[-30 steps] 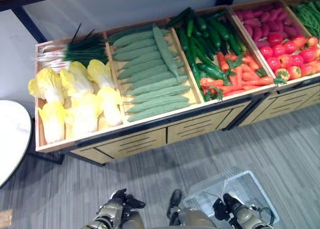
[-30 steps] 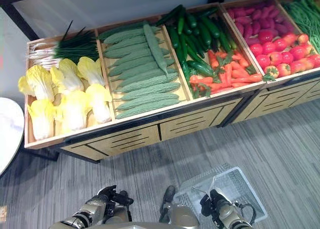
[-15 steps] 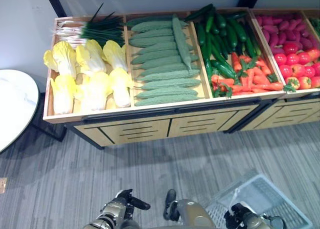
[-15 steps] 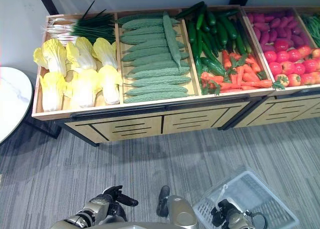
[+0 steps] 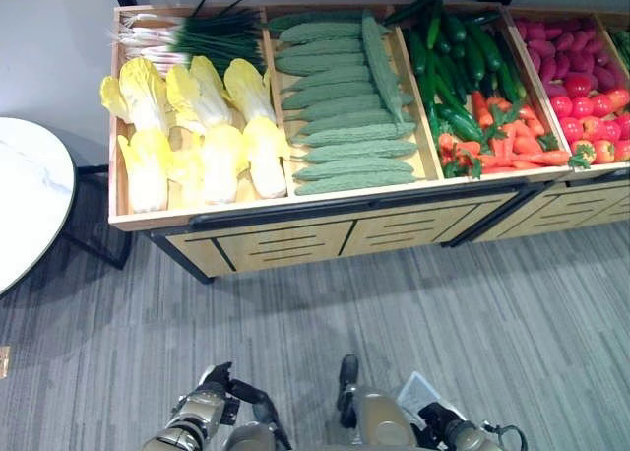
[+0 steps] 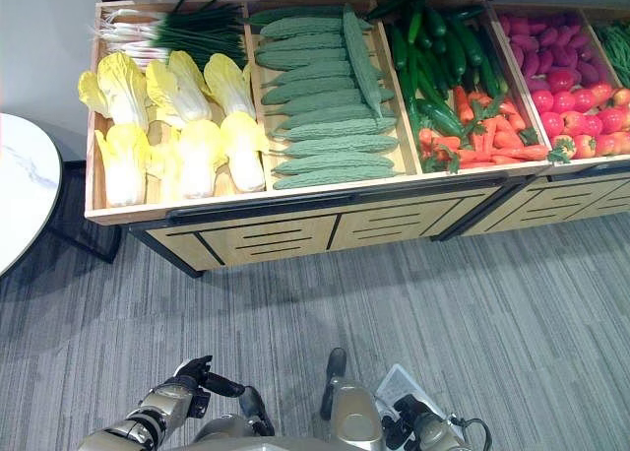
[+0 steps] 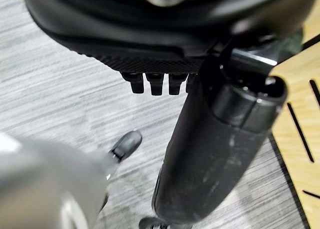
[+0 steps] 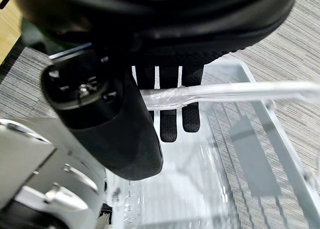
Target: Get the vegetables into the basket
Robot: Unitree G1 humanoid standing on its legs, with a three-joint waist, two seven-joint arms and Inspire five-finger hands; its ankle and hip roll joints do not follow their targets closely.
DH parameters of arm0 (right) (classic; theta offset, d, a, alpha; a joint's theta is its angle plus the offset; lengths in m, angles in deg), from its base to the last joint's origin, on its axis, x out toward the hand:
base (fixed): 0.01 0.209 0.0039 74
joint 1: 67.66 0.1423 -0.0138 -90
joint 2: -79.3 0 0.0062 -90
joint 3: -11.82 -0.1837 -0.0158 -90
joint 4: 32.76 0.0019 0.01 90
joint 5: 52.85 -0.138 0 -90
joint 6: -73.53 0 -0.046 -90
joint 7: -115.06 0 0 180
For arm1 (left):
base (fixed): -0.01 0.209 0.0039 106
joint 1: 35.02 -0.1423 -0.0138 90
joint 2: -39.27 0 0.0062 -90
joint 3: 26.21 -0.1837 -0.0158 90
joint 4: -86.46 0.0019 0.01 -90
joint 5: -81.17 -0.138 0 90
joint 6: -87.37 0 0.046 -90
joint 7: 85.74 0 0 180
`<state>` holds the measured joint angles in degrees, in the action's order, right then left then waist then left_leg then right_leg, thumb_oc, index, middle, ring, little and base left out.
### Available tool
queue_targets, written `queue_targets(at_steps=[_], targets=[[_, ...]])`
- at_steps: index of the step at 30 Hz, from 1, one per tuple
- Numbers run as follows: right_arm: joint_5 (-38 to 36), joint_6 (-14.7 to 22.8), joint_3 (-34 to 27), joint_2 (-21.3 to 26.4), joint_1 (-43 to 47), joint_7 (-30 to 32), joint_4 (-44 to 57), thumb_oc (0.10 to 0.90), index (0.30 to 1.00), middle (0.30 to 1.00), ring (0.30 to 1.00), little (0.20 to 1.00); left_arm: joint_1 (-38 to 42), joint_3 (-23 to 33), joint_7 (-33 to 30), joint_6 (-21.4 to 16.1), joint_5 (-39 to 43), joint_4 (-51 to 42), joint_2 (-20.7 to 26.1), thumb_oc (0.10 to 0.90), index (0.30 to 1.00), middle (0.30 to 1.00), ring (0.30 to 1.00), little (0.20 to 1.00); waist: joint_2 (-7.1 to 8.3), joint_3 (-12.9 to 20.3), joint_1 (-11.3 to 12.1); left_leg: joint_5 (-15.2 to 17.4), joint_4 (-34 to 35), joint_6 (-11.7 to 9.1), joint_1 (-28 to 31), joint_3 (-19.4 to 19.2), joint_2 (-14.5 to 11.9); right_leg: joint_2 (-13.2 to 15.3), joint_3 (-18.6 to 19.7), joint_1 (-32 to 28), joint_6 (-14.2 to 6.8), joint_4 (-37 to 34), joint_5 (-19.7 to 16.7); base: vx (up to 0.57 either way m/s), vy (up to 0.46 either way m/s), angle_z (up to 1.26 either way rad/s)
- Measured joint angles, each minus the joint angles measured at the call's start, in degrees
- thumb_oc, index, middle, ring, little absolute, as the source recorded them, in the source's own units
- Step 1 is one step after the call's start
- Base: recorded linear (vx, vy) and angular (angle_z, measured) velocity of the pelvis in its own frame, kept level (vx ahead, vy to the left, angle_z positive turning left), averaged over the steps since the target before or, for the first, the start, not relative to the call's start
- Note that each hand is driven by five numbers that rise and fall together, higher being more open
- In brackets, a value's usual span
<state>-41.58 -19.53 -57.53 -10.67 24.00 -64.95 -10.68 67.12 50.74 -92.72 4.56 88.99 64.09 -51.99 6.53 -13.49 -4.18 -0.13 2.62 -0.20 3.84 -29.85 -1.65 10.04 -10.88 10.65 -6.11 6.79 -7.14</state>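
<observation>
A wooden stand holds the vegetables: yellow cabbages, green onions, pale green gourds, dark cucumbers, carrots, tomatoes and purple sweet potatoes. My right hand is low by my side, fingers curled round the clear-wrapped handle of a clear plastic basket that hangs below it with nothing inside. A corner of the basket shows beside the right hand. My left hand hangs low over the floor, relaxed and holding nothing, well short of the stand.
A round white table stands at the left, beside the stand's end. Grey striped carpet stretches between me and the stand's slatted front panels. A second stand section continues to the right.
The camera has swung, so the stand sits higher and further right in the picture. The basket has slid to the bottom edge of the picture, leaving a corner visible. Both hands stay low.
</observation>
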Motion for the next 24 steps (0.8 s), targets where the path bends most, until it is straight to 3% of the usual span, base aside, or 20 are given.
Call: queue_targets(at_steps=[2,3,4,6,8,9,13,17,20,21,24], targets=[[0.0,-0.02,0.08,-0.24,-0.07,-0.18,-0.35,0.4,0.3,0.3,0.3,0.3,0.05,0.18,-0.27,-0.04,-0.01,-0.43,0.33,0.9,1.0,1.0,1.0,1.0,-0.4,-0.3,0.48,-0.02,0.61,0.65,0.72,-0.66,-0.82,-0.36,-0.86,-1.31,-1.04,-1.68,-1.99,-0.07,0.039,-0.06],[0.0,-0.03,0.07,-0.28,-0.16,-0.27,-0.7,0.4,0.3,0.3,0.3,0.3,0.0,0.18,-0.3,-0.04,-0.01,-0.87,0.03,0.9,1.0,1.0,1.0,1.0,-1.09,-0.77,0.75,-0.28,0.84,1.18,1.01,-0.79,-1.67,-0.16,-2.56,-1.03,-1.34,1.28,0.09,-0.01,-0.02,-0.08],[0.01,-0.41,0.1,-0.28,-0.36,-0.75,-0.89,0.4,0.3,0.3,0.3,0.3,0.03,0.21,-0.29,-0.02,-0.01,-1.35,0.02,0.9,1.0,1.0,1.0,1.0,-1.61,-0.75,1.76,-0.63,1.04,1.05,1.7,-1.01,-2.35,0.93,-3.57,-1.18,-2.95,5.0,2.23,-0.01,-0.05,-0.11],[0.08,-0.35,0.11,-0.32,-0.92,-0.94,-0.51,0.4,0.3,0.3,0.3,0.3,-0.69,0.23,-0.27,0.12,-0.02,-1.34,0.33,0.9,1.0,1.0,1.0,1.0,-0.71,-0.19,2.09,-0.68,1.06,0.9,1.78,-0.7,-1.92,2.42,-3.09,-3.2,-4.48,2.8,3.32,-0.02,-0.111,-0.01],[0.13,-0.53,0.25,-0.19,-1.05,-0.86,-0.67,0.4,0.3,0.3,0.3,0.3,-1.5,0.41,-0.28,0.24,-0.02,-1.32,0.45,0.9,1.0,1.0,1.0,1.0,-0.09,0.19,2.46,-1.21,1.09,0.03,1.77,-0.65,-1.59,1.91,-4.22,-5.81,-3.47,-1.76,3.8,-0.01,-0.068,-0.03],[0.17,-0.7,1.1,0.33,-0.3,-0.75,-1.24,0.4,0.3,0.3,0.3,0.3,-2.2,1.01,-0.29,0.33,-0.01,-1.27,-0.36,0.9,1.0,1.0,1.0,1.0,-0.43,0.38,2.36,-1.43,1.0,-0.31,1.69,-0.6,-2.05,0.72,-4.14,-6.81,-1.91,-4.08,2.79,0.02,-0.043,-0.12],[0.38,-0.51,1.14,1.4,-0.4,-0.61,-0.52,0.4,0.3,0.3,0.3,0.3,-2.52,1.45,-0.18,0.58,0.0,-1.23,-1.89,0.9,1.0,1.0,1.0,1.0,-0.23,1.95,2.28,-2.06,0.78,-1.3,2.23,0.07,-3.39,-0.96,-4.56,-7.98,-0.74,-4.15,3.3,0.05,-0.061,0.04],[0.98,-0.51,1.05,1.74,-1.22,0.09,-0.13,0.4,0.3,0.3,0.3,0.3,-4.05,-0.06,-0.22,0.94,-0.02,-5.26,-2.31,0.9,1.0,1.0,1.0,1.0,0.13,4.95,2.4,-1.79,-0.13,-2.16,2.17,1.09,-4.14,-0.77,-5.26,-8.73,-0.15,-3.98,3.99,0.03,-0.062,0.12],[1.36,-0.53,1.06,2.2,-2.23,0.25,0.59,0.4,0.3,0.3,0.3,0.3,-5.1,-1.01,-0.16,0.81,0.29,-12.21,-2.45,0.9,1.0,1.0,1.0,1.0,-0.48,6.33,2.95,-1.49,-1.03,-2.14,1.65,2.01,-4.26,-0.49,-5.88,-8.77,-0.26,-3.43,4.53,-0.02,-0.083,0.16],[1.4,-0.55,0.95,2.48,-2.81,0.31,1.65,0.4,0.3,0.3,0.3,0.3,-7.31,-1.67,-0.08,1.43,1.28,-20.17,-1.61,0.9,1.0,1.0,1.0,1.0,-0.88,6.45,2.8,-1.5,-1.5,-2.16,1.02,2.66,-4.29,-0.35,-6.41,-8.73,-0.26,-3.42,4.53,-0.02,-0.06,0.17],[1.4,-0.62,-0.11,3.17,-4.18,0.28,3.07,0.4,0.3,0.3,0.3,0.3,-9.46,-2.9,0.96,0.09,2.34,-30.65,-0.27,0.9,1.0,1.0,1.0,1.0,-1.83,6.62,3.09,-1.57,-1.76,-2.15,0.71,3.04,-4.25,-0.28,-6.7,-8.76,-0.25,-3.45,4.52,-0.02,-0.059,0.09]])
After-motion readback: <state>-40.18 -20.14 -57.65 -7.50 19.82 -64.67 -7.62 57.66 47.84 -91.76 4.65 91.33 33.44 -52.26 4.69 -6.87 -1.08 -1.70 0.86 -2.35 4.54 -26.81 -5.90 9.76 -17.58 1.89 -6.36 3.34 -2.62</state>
